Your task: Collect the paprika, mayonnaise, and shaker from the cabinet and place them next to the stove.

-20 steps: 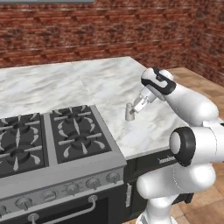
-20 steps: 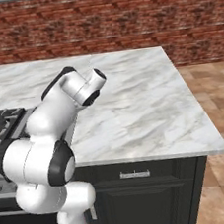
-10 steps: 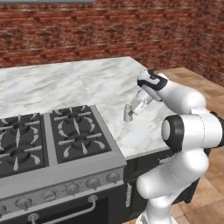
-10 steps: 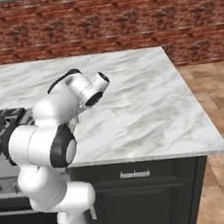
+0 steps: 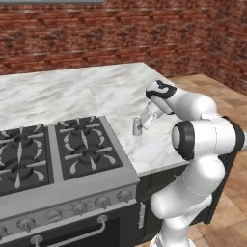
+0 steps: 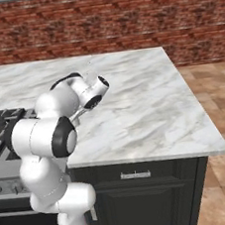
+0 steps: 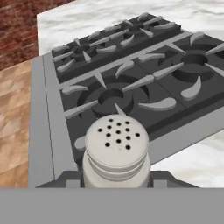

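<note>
So the arm is down at the marble counter (image 5: 111,91) right now with the shaker (image 5: 137,127) pinched between its fingers. The gripper (image 5: 140,126) is clamped on the shaker's body, and from the hand camera you can look straight down on the perforated top of the shaker (image 7: 116,151) with the stove (image 7: 131,87) grates just behind it.

What's changed over the last second: the elbow has swung round and risen, and the hand has eased the shaker a bit lower and closer to the range. The grip itself hasn't budged, jaws just as tight as before. The shaker now sits just beside the right edge of the stove (image 5: 62,159), looking like it's at or almost on the countertop; I can't tell for sure if the base is touching yet.

My read is this is the set-down for the shaker, basically at the spot it needs to be. Letting go looks like the next thing. No paprika or mayonnaise on the counter here, so I'd guess those are either left to fetch or out of sight.
</note>
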Robot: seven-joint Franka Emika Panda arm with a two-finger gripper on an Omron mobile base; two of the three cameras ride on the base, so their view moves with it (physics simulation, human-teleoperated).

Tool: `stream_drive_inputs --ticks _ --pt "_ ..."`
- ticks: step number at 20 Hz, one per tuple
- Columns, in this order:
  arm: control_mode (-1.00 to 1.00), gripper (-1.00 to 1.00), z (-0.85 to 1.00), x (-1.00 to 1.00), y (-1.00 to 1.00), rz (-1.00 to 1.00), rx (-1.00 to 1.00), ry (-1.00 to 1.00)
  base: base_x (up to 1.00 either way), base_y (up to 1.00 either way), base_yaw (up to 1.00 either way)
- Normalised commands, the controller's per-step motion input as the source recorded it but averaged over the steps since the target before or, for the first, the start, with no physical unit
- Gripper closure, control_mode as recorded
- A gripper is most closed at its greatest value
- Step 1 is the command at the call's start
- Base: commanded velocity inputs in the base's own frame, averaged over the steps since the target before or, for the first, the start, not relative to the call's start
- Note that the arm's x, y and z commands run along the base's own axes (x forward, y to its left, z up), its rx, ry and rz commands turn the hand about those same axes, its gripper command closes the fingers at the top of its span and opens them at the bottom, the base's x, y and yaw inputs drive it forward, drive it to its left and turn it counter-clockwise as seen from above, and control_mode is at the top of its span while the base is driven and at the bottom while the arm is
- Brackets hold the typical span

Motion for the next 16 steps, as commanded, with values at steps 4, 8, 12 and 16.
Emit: stream_drive_inputs --ticks 4,8,12,16 --pt "-1.00 1.00 -0.35 0.40 0.05 0.00 0.00 0.00 0.00 0.00 0.00" --pt "-1.00 1.00 -0.36 0.39 0.00 0.00 0.00 0.00 0.00 0.00 0.00" --pt "-1.00 1.00 -0.16 0.28 0.00 0.01 -0.05 -0.07 0.00 0.00 0.00" --pt "-1.00 1.00 -0.08 0.24 0.00 0.01 -0.05 -0.08 0.00 0.00 0.00"
